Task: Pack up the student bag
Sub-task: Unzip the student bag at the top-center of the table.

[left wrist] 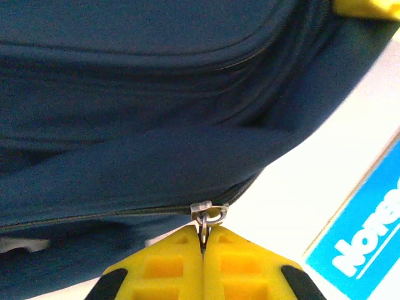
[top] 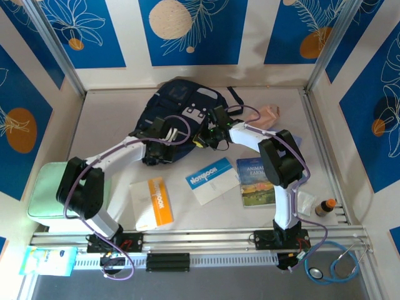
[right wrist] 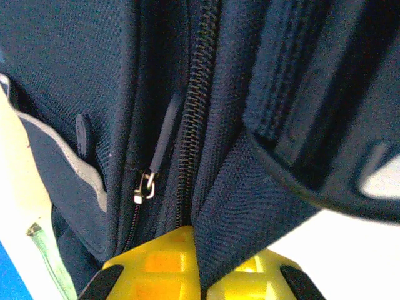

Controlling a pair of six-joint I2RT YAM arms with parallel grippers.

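The student bag (top: 181,106), a dark navy backpack with a white patch, lies at the back middle of the table. My left gripper (left wrist: 204,240) is shut on the bag's metal zipper pull (left wrist: 207,215) at its near left edge. My right gripper (right wrist: 203,262) is shut on a fold of the bag's navy fabric (right wrist: 237,212) beside a zipper track; another zipper pull (right wrist: 145,186) hangs free to the left. From above, the left gripper (top: 157,152) and right gripper (top: 209,134) sit at the bag's near edge.
In front of the bag lie an orange-and-white notebook (top: 152,203), a blue-and-white notebook (top: 212,180) and an animal farm book (top: 255,181). A pink pouch (top: 270,114) sits at the back right, a green case (top: 44,187) at left, a small bottle (top: 325,207) at right.
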